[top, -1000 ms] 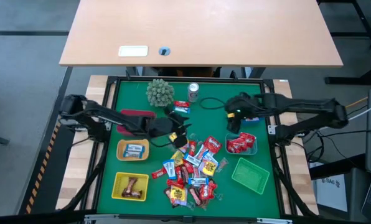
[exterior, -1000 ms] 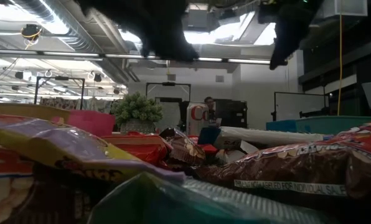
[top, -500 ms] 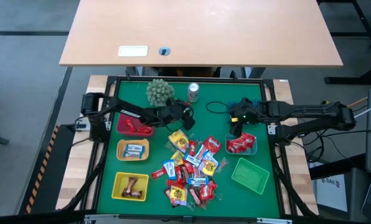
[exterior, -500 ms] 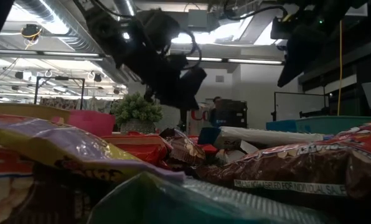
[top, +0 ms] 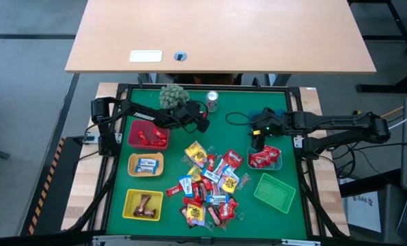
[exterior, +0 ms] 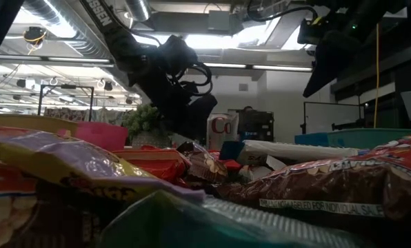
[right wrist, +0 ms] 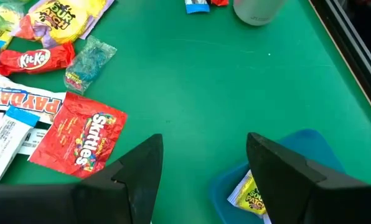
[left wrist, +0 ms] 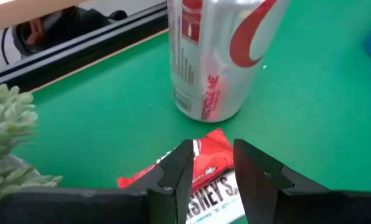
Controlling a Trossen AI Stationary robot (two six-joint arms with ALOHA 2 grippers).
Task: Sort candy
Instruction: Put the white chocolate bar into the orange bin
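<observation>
The left gripper [left wrist: 213,163] straddles a red candy [left wrist: 201,168] beside the silver can [left wrist: 220,56], fingers slightly apart. The right gripper [right wrist: 204,165] hangs spread wide, well apart from the can.

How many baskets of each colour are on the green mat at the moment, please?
Red basket: 1
Orange basket: 1
Yellow basket: 1
Green basket: 1
Blue basket: 1
Teal basket: 1
Total: 6
</observation>
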